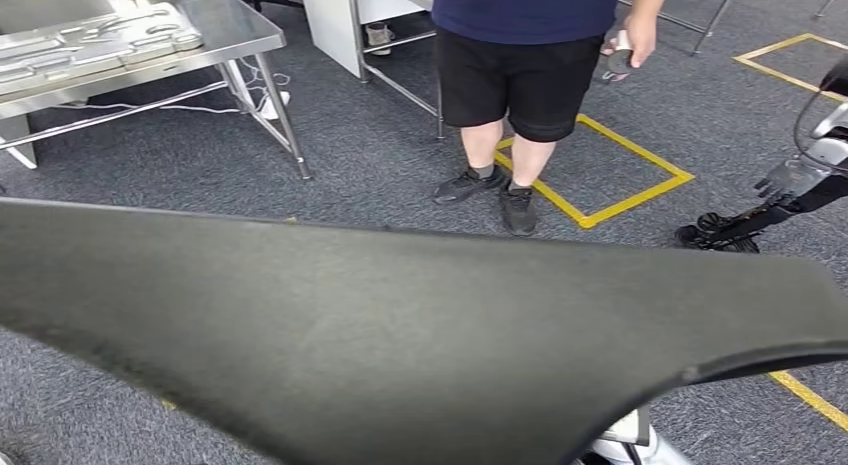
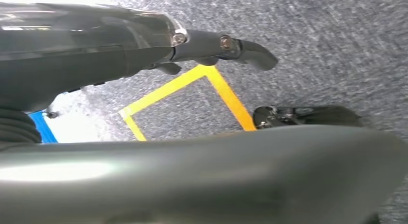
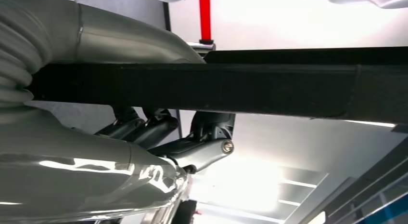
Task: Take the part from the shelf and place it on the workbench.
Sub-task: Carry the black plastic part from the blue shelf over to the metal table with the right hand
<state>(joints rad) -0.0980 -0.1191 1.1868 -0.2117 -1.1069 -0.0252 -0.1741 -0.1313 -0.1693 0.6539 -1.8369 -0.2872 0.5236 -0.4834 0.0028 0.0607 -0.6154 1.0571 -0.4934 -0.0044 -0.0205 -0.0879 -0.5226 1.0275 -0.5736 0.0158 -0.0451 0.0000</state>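
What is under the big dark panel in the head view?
The panel covers most of the floor there. Grey carpet and yellow floor tape show past its edges. In the right wrist view, right hand grips its edge.

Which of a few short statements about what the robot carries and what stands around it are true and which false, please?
1. A large dark panel spans the head view. True.
2. The right hand grips the panel's edge. True.
3. The person is seated on the floor. False: standing, at the yellow floor marking.
4. The metal workbench holds the dark panel. False: the panel is off it, carried.
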